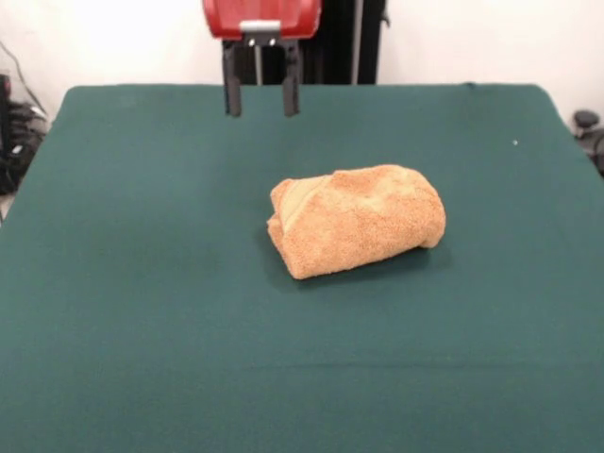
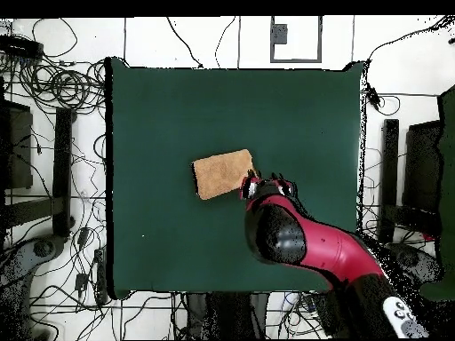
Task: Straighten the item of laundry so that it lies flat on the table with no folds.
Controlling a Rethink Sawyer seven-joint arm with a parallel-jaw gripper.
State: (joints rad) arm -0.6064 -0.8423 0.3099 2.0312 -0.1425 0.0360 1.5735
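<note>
The jaws hang open and empty, their two dark fingers pointing down at a slant with clear space between them, raised above the middle of the table. Nothing is in them.

From the jaws, the towel lies about as far from the camera in the front view and a little to the picture's right, about the middle of the table. In the overhead view the jaws sit just beside the towel's right-hand short end, on the side toward the robot's base. So the coming move is judged to be a short one: across onto that end and down.

The orange-tan terry towel is folded over itself into a thick, rounded bundle, not flat. Its long axis runs roughly crosswise in both views, slightly tilted. A flatter, paler woven band shows at its left end in the front view, where the layers meet.

With one arm only, the nearest end is probably the one to take, though which layer is the free edge cannot be told.
</note>
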